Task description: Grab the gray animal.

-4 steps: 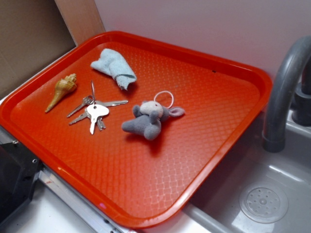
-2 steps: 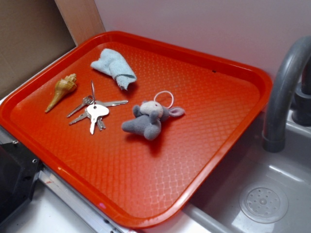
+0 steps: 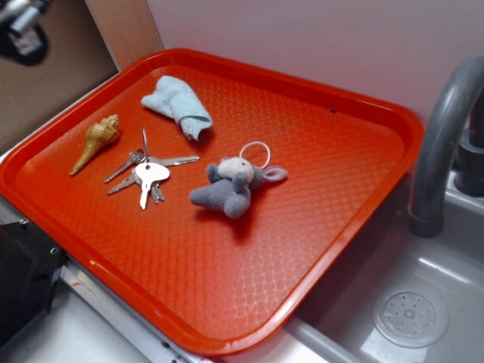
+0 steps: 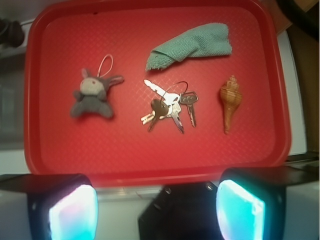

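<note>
Gripper (image 4: 156, 207) wide open, empty, its pads (image 4: 72, 211) high above the tray. Gray animal (image 4: 91, 96) lies on the tray, left of the keys (image 4: 169, 106); shell (image 4: 230, 100) right of those. Blue cloth (image 4: 192, 45) farther back.

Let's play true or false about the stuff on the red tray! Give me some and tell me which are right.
1. The mouse lies on the tray. True.
2. The gripper holds the mouse. False: the jaws are open and empty, apart from it.
3. The keys lie between the shell and the mouse. True.
4. The cloth covers the keys. False: it lies apart from them.
5. The mouse has a white loop. True.
</note>
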Robot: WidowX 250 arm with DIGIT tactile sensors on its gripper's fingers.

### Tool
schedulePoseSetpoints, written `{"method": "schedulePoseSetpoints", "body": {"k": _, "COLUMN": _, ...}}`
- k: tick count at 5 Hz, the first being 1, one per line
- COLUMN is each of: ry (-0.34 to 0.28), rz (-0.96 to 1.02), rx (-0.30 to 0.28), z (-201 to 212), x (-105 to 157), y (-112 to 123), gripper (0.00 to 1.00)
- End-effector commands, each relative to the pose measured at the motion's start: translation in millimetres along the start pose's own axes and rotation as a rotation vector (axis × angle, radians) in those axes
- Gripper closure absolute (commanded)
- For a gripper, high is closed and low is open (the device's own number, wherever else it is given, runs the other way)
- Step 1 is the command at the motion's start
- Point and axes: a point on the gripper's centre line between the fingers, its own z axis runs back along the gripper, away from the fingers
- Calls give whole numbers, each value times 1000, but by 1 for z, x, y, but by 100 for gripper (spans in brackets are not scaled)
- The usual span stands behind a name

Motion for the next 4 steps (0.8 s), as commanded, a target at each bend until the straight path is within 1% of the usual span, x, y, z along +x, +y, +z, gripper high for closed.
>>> {"method": "schedulePoseSetpoints", "body": {"k": 1, "ry": -73, "rz": 91, "rx": -113, "z": -44, "x": 19, "y": -50, "gripper": 0}}
{"method": "schedulePoseSetpoints", "body": {"k": 2, "ry": -56, "rz": 62, "rx": -155, "z": -74, "x": 31, "y": -78, "gripper": 0}}
{"method": "schedulePoseSetpoints", "body": {"k": 3, "ry": -33, "rz": 70, "rx": -136, "z": -98, "x": 50, "y": -81, "gripper": 0}}
{"method": "schedulePoseSetpoints", "body": {"k": 4, "ry": -22, "rz": 65, "rx": -122, "z": -116, "x": 66, "y": -81, "gripper": 0}}
